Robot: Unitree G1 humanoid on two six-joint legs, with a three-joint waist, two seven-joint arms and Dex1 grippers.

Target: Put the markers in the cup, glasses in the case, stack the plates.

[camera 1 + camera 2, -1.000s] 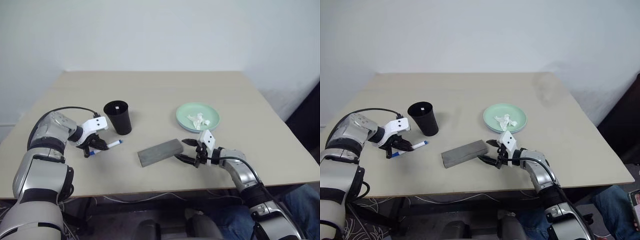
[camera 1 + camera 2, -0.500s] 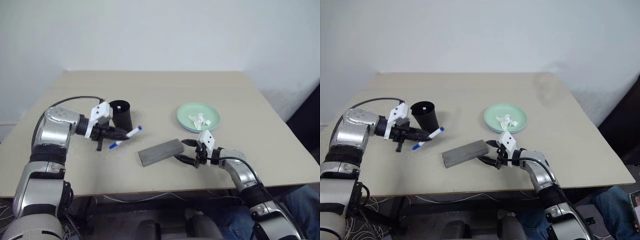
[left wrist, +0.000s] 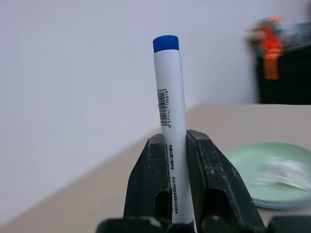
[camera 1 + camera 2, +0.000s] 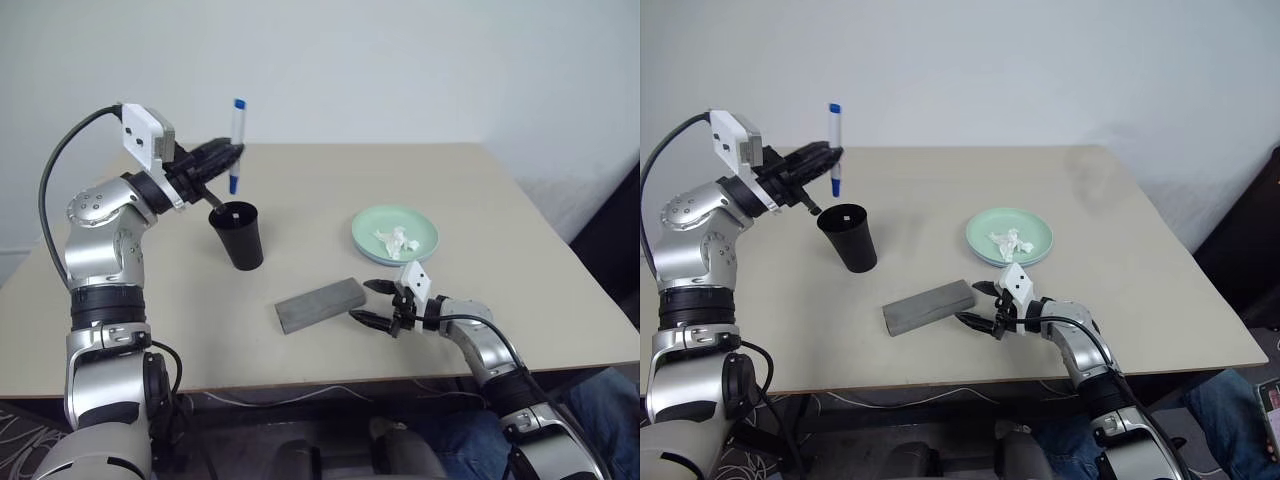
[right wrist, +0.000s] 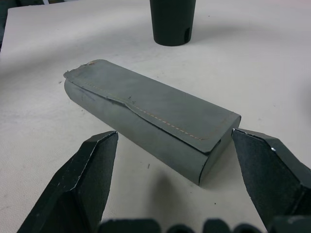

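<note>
My left gripper [image 4: 232, 152] is shut on a white marker with blue ends [image 4: 237, 140]. It holds the marker upright in the air, just above and behind the black cup [image 4: 238, 238]. A small white end [image 4: 232, 213] shows inside the cup's rim. The grey case [image 4: 320, 304] lies closed on the table in front of the cup. My right gripper [image 4: 372, 302] stands open at the case's right end, its fingers [image 5: 82, 184] on either side of that end and apart from it [image 5: 155, 114]. The mint green plate [image 4: 420, 225] sits further right. The glasses are out of view.
A crumpled white tissue [image 4: 397, 241] lies on the green plate. The beige table [image 4: 330, 180] ends at a white wall behind and drops off close in front of the case.
My left arm lifted the marker from table level beside the cup to above it and turned it from lying to upright. The right arm has kept still.
</note>
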